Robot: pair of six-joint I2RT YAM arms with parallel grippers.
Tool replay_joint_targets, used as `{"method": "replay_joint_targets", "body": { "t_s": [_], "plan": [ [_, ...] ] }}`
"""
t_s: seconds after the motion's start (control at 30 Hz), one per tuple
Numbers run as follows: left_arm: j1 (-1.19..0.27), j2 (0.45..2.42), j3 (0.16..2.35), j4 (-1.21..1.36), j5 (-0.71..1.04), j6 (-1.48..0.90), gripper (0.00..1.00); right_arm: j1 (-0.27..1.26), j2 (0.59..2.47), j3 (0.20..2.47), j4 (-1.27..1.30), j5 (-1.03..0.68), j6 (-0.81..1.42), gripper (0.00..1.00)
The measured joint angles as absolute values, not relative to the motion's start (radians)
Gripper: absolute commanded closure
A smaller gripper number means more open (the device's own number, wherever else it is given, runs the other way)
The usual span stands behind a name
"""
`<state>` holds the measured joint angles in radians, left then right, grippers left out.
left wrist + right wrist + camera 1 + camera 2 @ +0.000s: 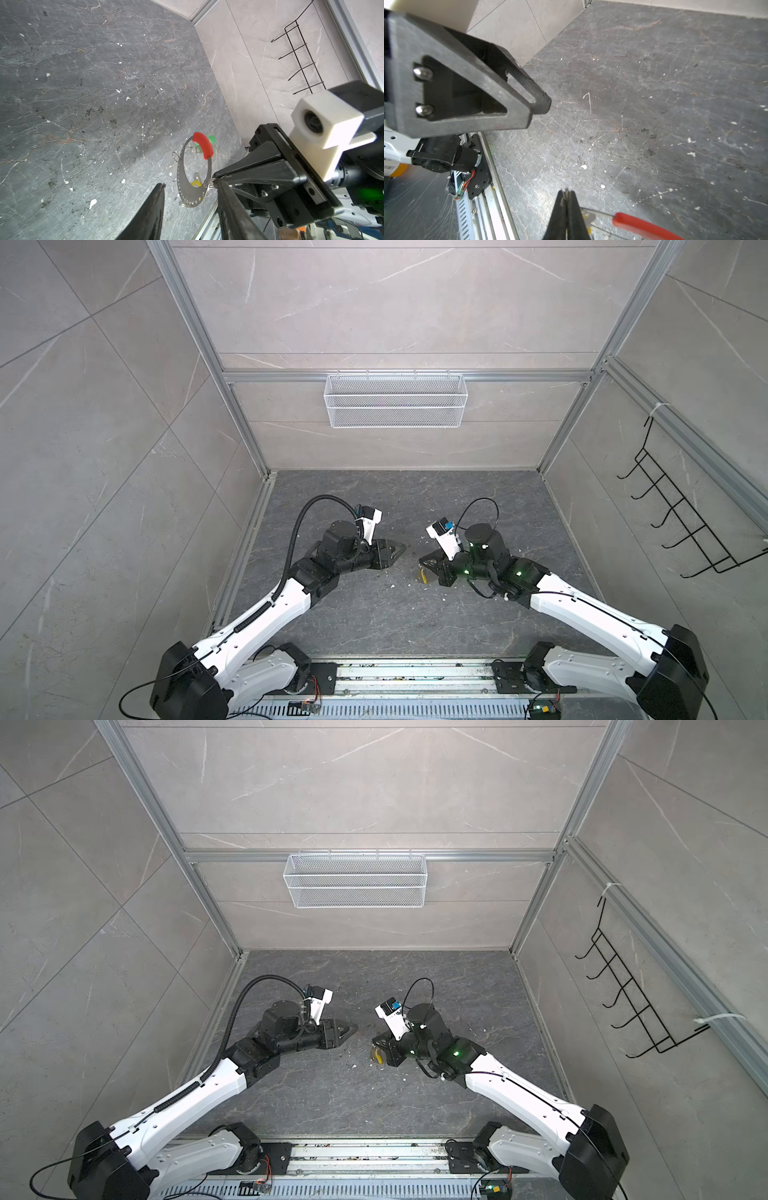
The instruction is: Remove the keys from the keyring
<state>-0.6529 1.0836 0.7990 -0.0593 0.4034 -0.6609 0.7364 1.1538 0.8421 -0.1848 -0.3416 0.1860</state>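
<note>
You are at the start of the job as far as these views show: neither of the keys (195,183) looks free of the keyring (181,178). Your right gripper (566,192) is pinched tight on the keyring's thin rim and carries it over the bench (83,104). I cannot tell whether the keyring's far edge touches the surface.

The red sleeve (202,145) covers one arc of the keyring, a little way along from the pinch. The green tag (212,138) shows just behind that sleeve, half hidden by it. The yellow tag (195,184) sits within the keyring's outline, close to the pinch. The key blades and small split rings are too small to read, so how each is threaded stays unclear.

Your left gripper (400,548) hangs near the keyring, just short of it, its jaws partly apart with nothing between them.

I judge that everything is left to do. You need to take one tagged key with the left gripper, work it off the keyring, and then do the other.
</note>
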Motion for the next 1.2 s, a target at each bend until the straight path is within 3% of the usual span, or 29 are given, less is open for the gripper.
{"method": "replay_joint_targets", "body": {
  "t_s": [0.2, 0.63, 1.2],
  "plan": [
    [-0.653, 1.084, 0.791, -0.019, 0.483, -0.634, 0.79, 0.736, 1.161, 0.879, -0.228, -0.415, 0.154, 1.00],
    [-0.653, 1.045, 0.773, 0.062, 0.641, -0.590, 0.82, 0.723, 1.161, 0.965, -0.233, -0.613, 0.136, 1.00],
    [-0.653, 0.978, 0.759, 0.078, 0.707, -0.567, 0.79, 0.699, 1.115, 0.996, -0.252, -0.625, 0.134, 1.00]
  ]
}}
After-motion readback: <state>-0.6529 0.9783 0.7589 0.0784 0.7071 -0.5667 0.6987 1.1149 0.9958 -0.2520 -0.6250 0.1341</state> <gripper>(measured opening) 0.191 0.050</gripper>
